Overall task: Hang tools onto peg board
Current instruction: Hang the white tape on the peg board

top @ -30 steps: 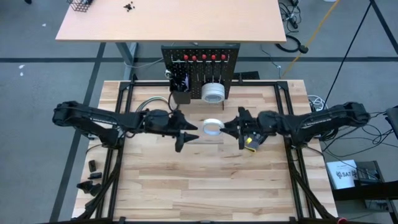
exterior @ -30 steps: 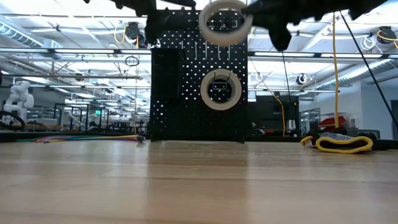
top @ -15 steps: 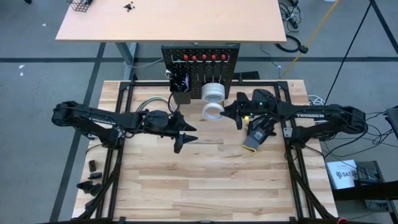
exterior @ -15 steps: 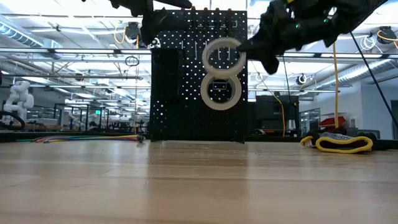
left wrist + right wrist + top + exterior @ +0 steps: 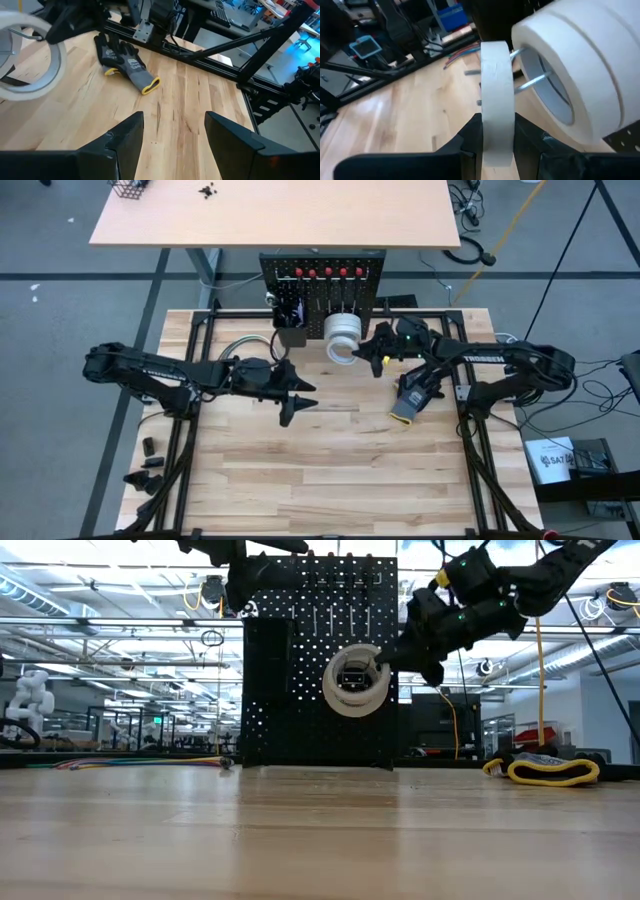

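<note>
The peg board stands upright at the table's far edge, with red-handled screwdrivers along its top and white tape rolls hung on a wire hook. My right gripper is shut on another white tape roll, held on edge just in front of the hung rolls. The hook's two prongs show on both sides of the held roll. In the low view this roll overlaps the hung ones. My left gripper waits open above the table's middle, with nothing between its fingers. My right gripper pinches the tape roll's two flat faces between its two fingers, at the right-hand part of the rim. The fingers come almost level from the table's right. The roll stands on edge, clear of the table, its hole facing the board.
A grey glove with a yellow cuff lies on the table under my right arm, and also shows in the left wrist view. A small black bin hangs on the board's left. Bare wooden tabletop reaches to the near edge.
My right gripper has carried the tape roll from above the table's middle toward the far edge and down, up to the hung rolls on the peg board, turning only a little. It has stayed shut on the roll.
</note>
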Motion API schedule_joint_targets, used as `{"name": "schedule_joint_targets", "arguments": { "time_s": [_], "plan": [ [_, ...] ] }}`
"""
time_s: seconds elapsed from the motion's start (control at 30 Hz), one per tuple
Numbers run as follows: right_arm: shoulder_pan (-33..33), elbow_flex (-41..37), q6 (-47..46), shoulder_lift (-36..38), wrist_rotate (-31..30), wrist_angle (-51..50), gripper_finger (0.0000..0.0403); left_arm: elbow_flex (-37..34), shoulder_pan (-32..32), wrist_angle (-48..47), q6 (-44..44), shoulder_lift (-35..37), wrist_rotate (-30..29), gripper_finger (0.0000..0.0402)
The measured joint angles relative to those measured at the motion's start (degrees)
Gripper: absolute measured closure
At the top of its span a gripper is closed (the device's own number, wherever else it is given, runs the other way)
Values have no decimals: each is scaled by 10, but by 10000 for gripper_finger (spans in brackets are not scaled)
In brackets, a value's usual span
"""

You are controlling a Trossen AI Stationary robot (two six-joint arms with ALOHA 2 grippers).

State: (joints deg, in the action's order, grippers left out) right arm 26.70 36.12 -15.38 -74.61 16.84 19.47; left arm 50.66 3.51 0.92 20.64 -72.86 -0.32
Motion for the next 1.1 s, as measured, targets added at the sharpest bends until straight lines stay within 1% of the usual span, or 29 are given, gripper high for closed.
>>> {"name": "schedule_joint_targets", "arguments": {
  "time_s": [0.27,0.33,0.47,0.53,0.6,0.67,0.73,0.83,1.1],
  "plan": [
    [14,0,2,-19,0,5,332,0,0,0,0,0,0,189],
    [15,0,-1,-19,-6,4,302,0,0,0,0,0,0,189],
    [17,0,-2,-20,-36,-1,214,0,0,0,0,0,0,189],
    [18,0,3,-19,-49,-5,180,0,0,0,0,0,0,189],
    [18,0,10,-19,-49,-8,154,0,0,0,0,0,0,189],
    [18,0,11,-18,-49,-8,136,0,0,0,0,0,0,189],
    [18,0,10,-14,-49,-10,127,0,0,0,0,0,0,189],
    [18,0,5,2,-49,-12,123,0,0,0,7,0,0,189],
    [-1,0,-6,75,-48,-8,134,0,0,0,15,0,0,189]
  ]
}}
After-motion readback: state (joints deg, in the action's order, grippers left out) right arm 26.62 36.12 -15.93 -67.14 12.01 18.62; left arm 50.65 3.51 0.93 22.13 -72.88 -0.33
